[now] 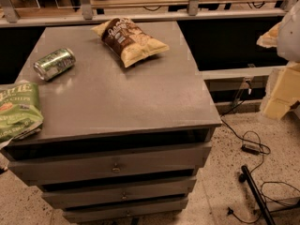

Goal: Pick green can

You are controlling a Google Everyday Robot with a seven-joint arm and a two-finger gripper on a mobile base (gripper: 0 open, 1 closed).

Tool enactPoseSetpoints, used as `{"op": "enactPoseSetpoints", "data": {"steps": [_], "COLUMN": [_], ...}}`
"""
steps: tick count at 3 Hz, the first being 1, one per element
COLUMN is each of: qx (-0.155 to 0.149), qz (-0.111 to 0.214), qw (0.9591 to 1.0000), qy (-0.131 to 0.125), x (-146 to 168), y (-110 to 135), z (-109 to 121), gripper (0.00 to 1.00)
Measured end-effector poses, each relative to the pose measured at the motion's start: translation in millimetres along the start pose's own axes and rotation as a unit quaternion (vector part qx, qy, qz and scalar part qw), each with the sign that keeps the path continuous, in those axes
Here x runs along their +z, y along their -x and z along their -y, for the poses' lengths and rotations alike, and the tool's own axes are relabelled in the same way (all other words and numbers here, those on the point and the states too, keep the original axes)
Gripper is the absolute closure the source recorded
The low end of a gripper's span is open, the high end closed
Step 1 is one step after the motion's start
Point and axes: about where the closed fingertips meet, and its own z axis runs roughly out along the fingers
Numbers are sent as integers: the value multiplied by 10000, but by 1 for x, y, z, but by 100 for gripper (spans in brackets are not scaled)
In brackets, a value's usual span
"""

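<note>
The green can (55, 63) lies on its side near the left rear of the grey cabinet top (131, 97), its silver end facing front left. My gripper (280, 86) shows as pale cream and white parts at the right edge of the camera view. It is off to the right of the cabinet, far from the can, and holds nothing that I can see.
A brown and yellow chip bag (129, 41) lies at the rear middle. A flat green chips bag (17, 110) overhangs the front left edge. The cabinet has drawers (112, 165) below. Cables (253, 146) and a black pole (255, 193) lie on the floor at right. A railing (140, 17) runs behind.
</note>
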Motion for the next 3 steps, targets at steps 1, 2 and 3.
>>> {"op": "enactPoseSetpoints", "data": {"steps": [1, 2, 3], "qx": [-13, -937, -2274], "qz": [5, 63, 299], "qw": [10000, 9955, 9728], "qy": [-19, 116, 319], "x": [-1, 16, 39], "y": [1, 65, 173], "z": [1, 20, 25], "gripper": [0, 0, 0]}}
